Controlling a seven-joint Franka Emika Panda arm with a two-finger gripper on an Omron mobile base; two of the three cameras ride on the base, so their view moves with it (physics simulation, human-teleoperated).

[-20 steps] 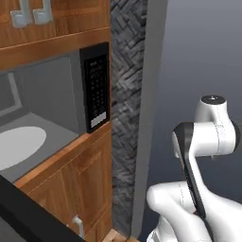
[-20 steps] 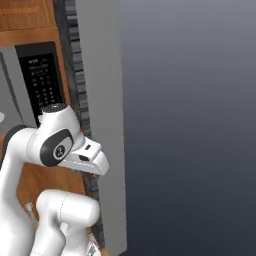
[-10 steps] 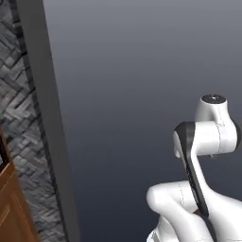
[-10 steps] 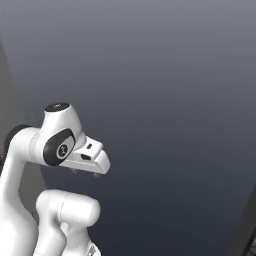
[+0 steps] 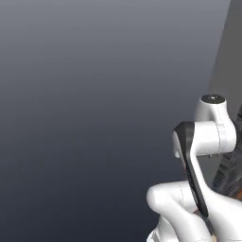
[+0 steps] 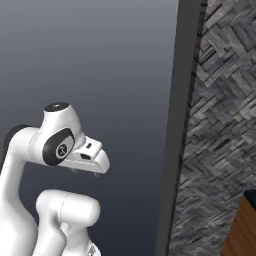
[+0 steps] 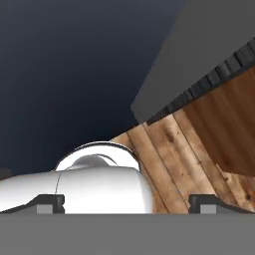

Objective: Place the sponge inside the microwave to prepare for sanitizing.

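The arm [image 5: 198,156] is folded up close to its own base. In the left base view it rises at the lower right, with the dark joint cover turned to the camera, and behind it there is a plain grey wall [image 5: 94,94]. At the right edge of that view a narrow strip of grey patterned tile [image 5: 231,170] shows behind the arm.

In the right base view the arm stands at the lower left, and its white hand part points to the right. Beside it runs a dark grey vertical panel edge [image 6: 175,150], and to the right of this edge there is a wall of grey herringbone tile [image 6: 220,125]. A small corner of brown wood [image 6: 244,225] shows at the lower right.

In the hand view the jaws [image 7: 128,203] stand wide open: the two dark finger tips [image 7: 47,203] are far apart at the bottom, and nothing is between them, so the jaws hold nothing. Above them I see wooden planks [image 7: 174,154], a darker wooden face [image 7: 229,129] to the right, a grey panel [image 7: 199,55] and a dark blue-grey background.

Where the microwave and the sponge are, I cannot tell from these views.
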